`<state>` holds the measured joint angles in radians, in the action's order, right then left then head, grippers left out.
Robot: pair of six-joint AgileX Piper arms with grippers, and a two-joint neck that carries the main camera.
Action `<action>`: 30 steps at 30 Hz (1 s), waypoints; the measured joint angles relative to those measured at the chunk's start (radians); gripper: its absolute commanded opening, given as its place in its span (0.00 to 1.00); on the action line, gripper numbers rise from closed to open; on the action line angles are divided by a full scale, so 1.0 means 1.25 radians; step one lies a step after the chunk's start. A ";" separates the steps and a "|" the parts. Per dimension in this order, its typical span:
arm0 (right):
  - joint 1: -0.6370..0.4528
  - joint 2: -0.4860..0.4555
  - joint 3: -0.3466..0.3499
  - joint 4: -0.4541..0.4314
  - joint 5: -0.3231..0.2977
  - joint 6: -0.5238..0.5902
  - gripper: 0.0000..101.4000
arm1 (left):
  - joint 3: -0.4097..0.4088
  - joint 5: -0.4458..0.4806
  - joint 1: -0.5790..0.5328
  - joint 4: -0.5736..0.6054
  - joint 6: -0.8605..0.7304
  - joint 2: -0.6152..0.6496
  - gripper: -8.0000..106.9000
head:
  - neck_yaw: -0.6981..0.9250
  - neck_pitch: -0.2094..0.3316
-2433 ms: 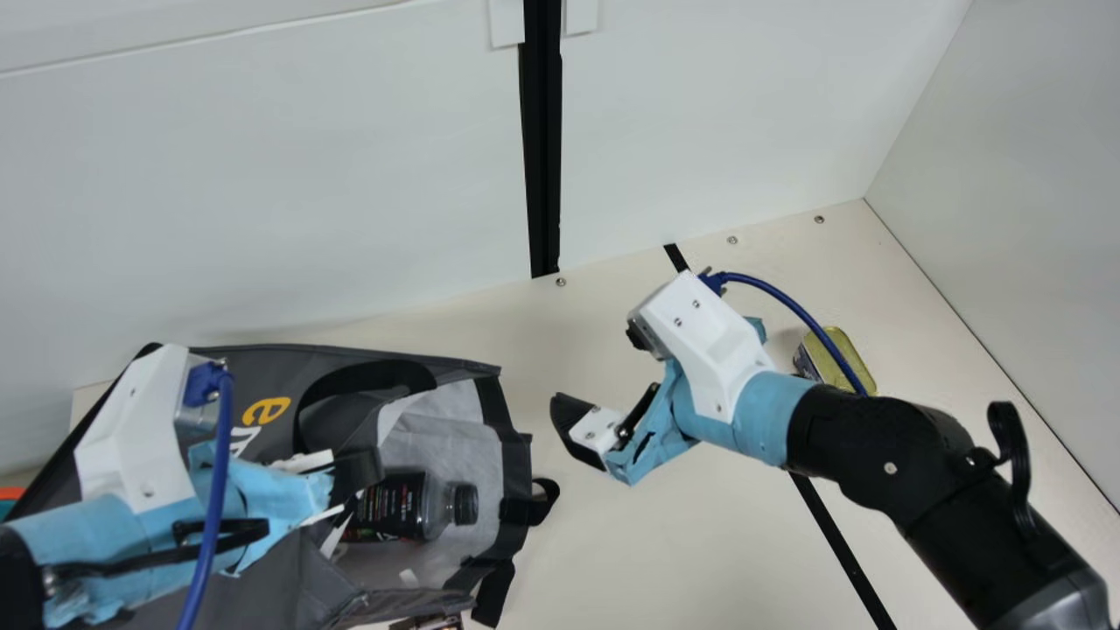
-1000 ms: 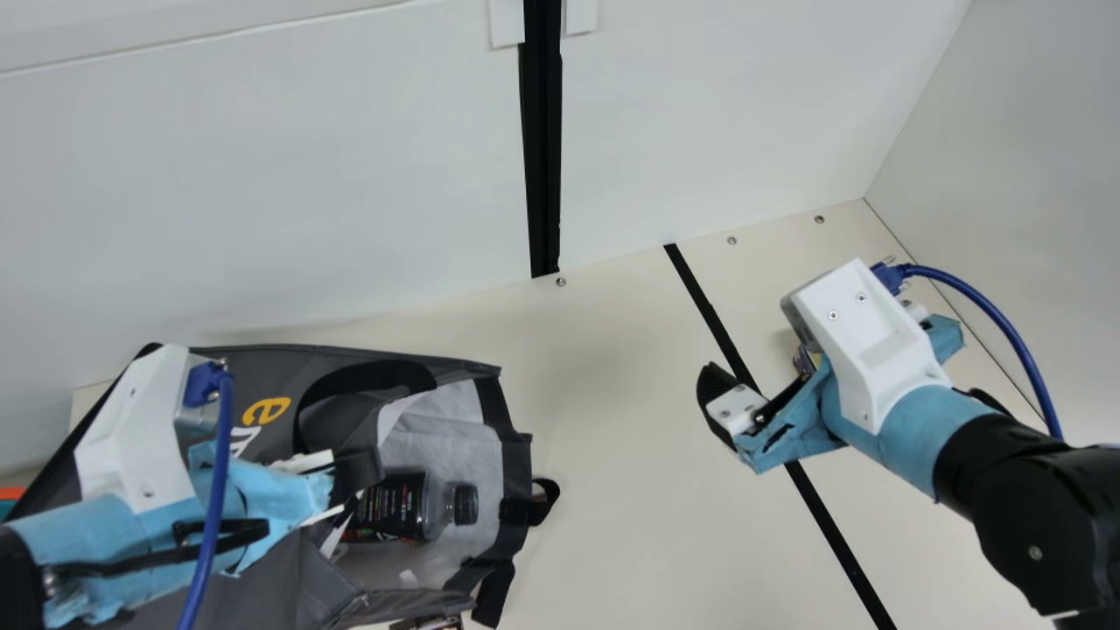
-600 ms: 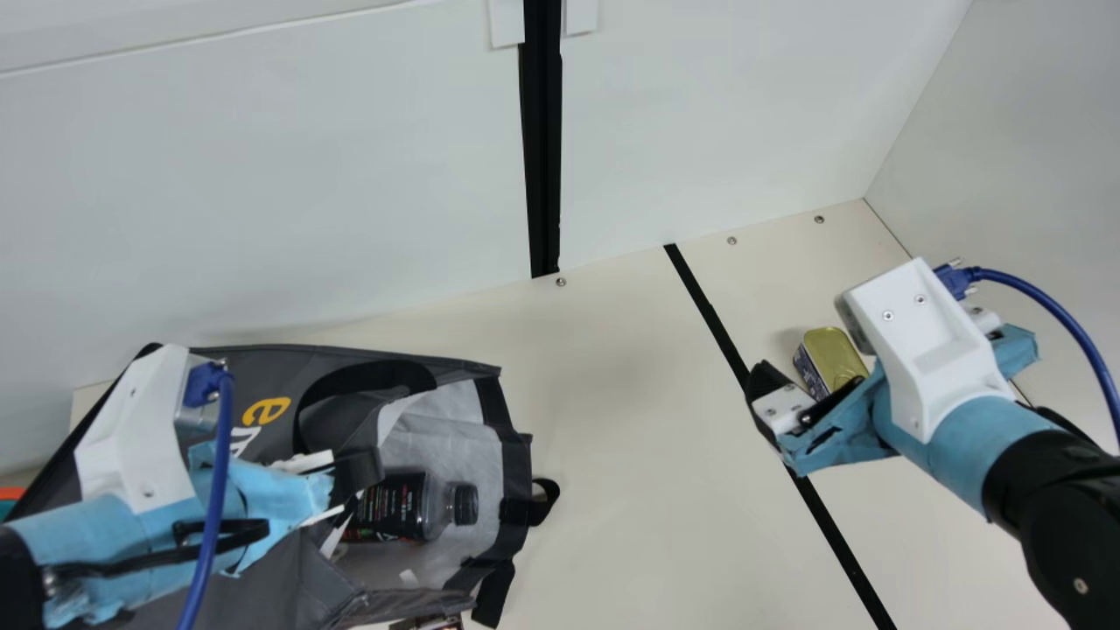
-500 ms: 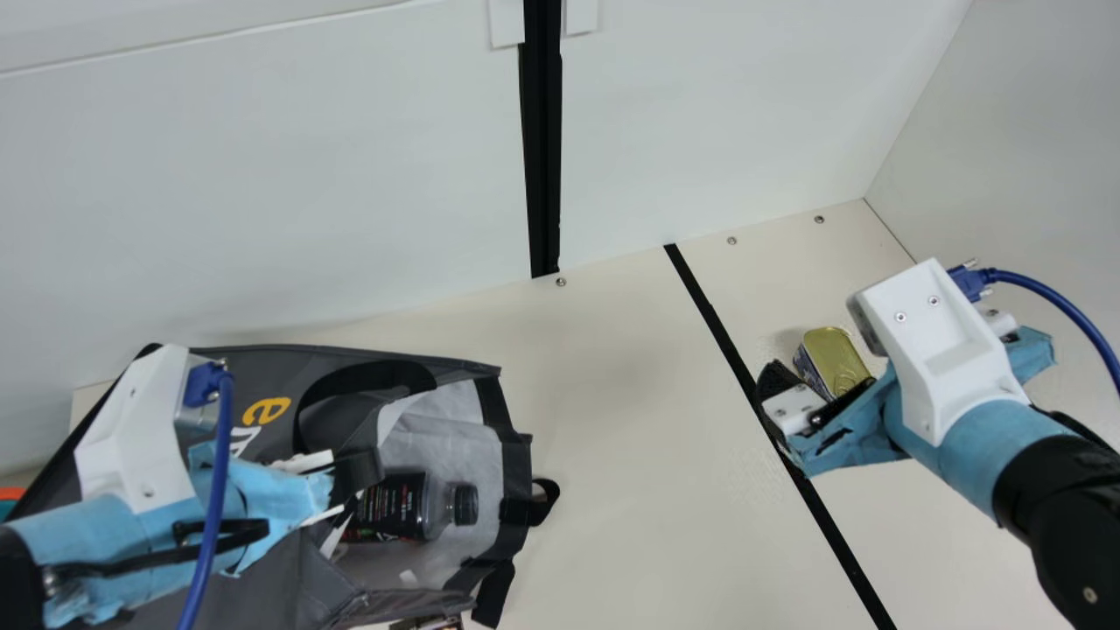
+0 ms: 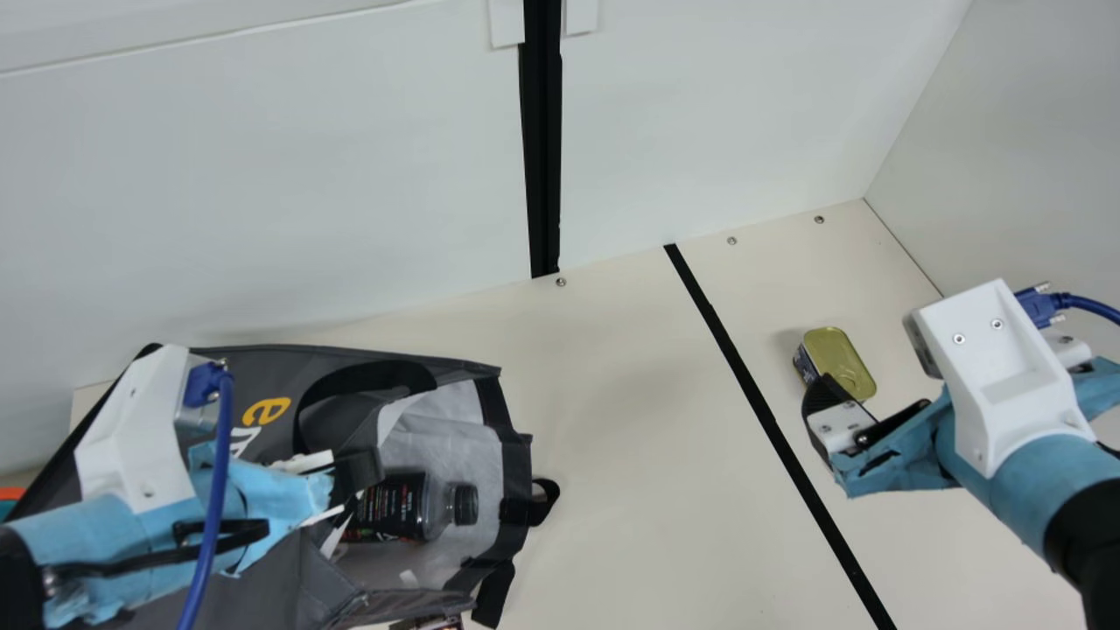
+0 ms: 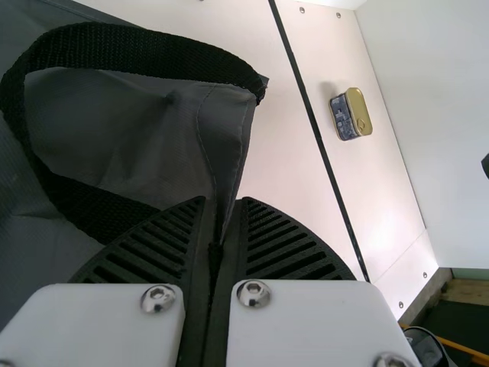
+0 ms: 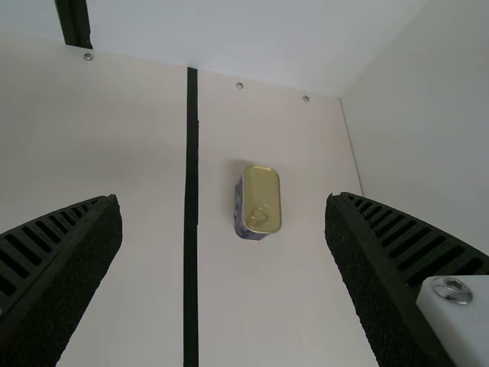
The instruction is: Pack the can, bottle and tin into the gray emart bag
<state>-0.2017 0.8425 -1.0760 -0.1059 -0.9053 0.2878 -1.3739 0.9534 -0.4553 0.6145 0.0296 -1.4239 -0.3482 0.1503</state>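
I count one bottle (image 5: pixel 394 507) in the bag (image 5: pixel 284 372), one tin (image 5: pixel 838 360) right of it, left claw (image 5: pixel 357 471) pinching bag, right claw (image 5: pixel 868 401) wide

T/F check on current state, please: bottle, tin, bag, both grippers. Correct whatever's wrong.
1. The bottle lies on its side inside the gray bag. True.
2. The left gripper has its jaws closed on the bag's edge. True.
3. The tin has its gold lid, with a pull ring, facing up. True.
4. The tin is already packed in the bag. False: it is on the table, outside the bag.
5. The right gripper is clamped on the tin. False: the right gripper has its jaws spread apart, holding nothing.
6. The bottle has no cap. False: a black cap is on it.
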 measured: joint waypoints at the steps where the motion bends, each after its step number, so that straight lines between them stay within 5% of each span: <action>1: 0.001 -0.005 0.000 -0.009 -0.010 -0.008 0.90 | 0.000 0.000 0.000 0.000 0.000 0.000 0.16 | 0.000 0.001; 19: 0.056 -0.043 -0.064 -0.154 -0.180 -0.165 0.90 | 0.000 0.000 0.000 0.000 0.000 0.000 0.16 | 0.001 0.001; 25: 0.071 -0.032 -0.108 -0.177 -0.246 -0.206 0.90 | 0.000 0.000 0.000 0.000 0.000 0.000 0.16 | 0.000 0.001; 30: 0.032 -0.019 -0.112 -0.151 -0.252 -0.196 0.90 | 0.000 0.000 0.000 0.000 0.000 0.000 0.16 | 0.000 0.001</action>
<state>-0.1618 0.8193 -1.2163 -0.2944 -1.2208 0.0422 -1.3739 0.9534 -0.4553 0.6145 0.0296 -1.4239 -0.3482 0.1519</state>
